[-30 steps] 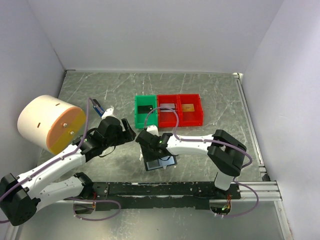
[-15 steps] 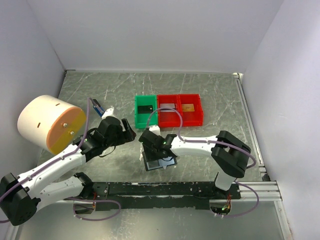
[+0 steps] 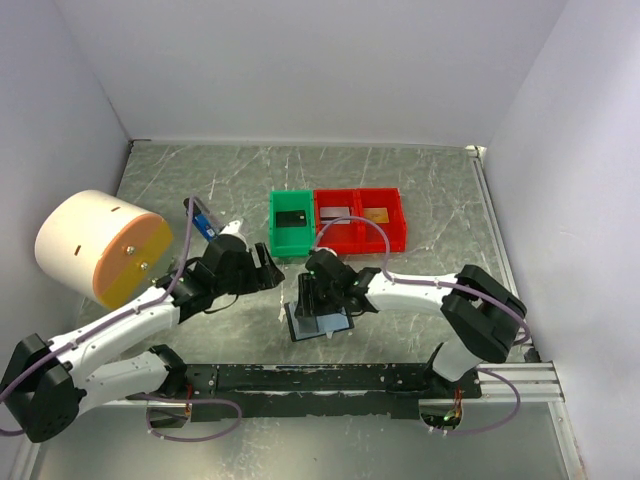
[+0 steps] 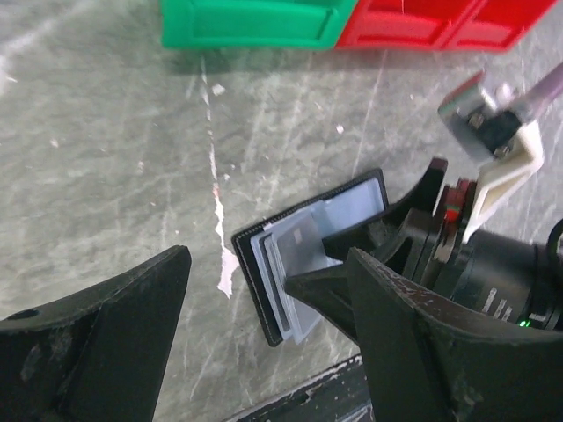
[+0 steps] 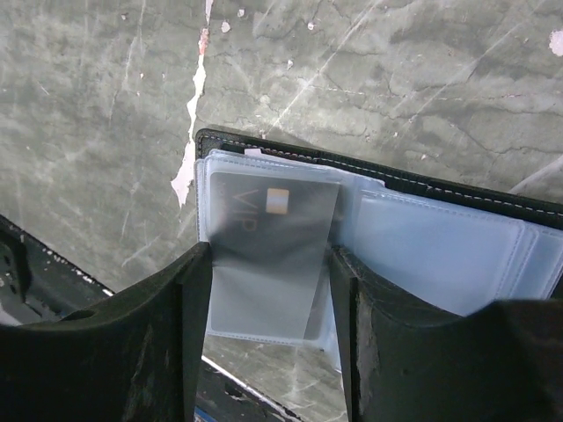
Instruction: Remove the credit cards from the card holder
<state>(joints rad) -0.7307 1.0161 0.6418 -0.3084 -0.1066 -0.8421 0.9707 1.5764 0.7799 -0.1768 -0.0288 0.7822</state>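
The black card holder (image 3: 322, 324) lies open on the table, its pale blue sleeves (image 5: 440, 251) fanned out. A grey credit card (image 5: 273, 220) marked VIP sits inside the left sleeve. My right gripper (image 5: 270, 259) reaches down over it, and its two fingers press against both side edges of that sleeve and card. In the top view this right gripper (image 3: 318, 300) covers the holder's upper part. My left gripper (image 4: 264, 264) hovers open to the left of the card holder (image 4: 257, 268), holding nothing. Three other credit cards lie in the bins: black (image 3: 291, 217), silvery (image 3: 336, 212), orange-gold (image 3: 377, 214).
A green bin (image 3: 275, 225) and a red double bin (image 3: 360, 238) stand just behind the holder. A big cream cylinder with an orange face (image 3: 100, 245) fills the left side. A small blue and black stick (image 3: 200, 220) lies beside it. A black rail (image 3: 330, 378) runs along the front edge.
My right gripper has turned in place over the holder, narrowing its jaws onto the sleeve with the grey card. My left arm has shifted slightly right, still open.
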